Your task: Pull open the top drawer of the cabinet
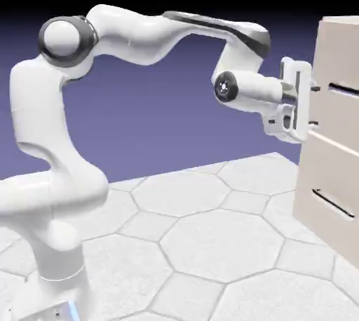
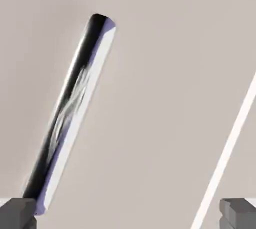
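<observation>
Spread wide, with nothing pinched, my claw faces the cabinet; beyond it, the dark bar handle lies off to the hand view's left, slanting up and rightward from beside that fingertip, outside my gap. It sits on the top drawer; I'd shift that way before closing, though whether that fingertip touches the bar, I can't quite tell.

Free gap between pincer's 2 fingertips
</observation>
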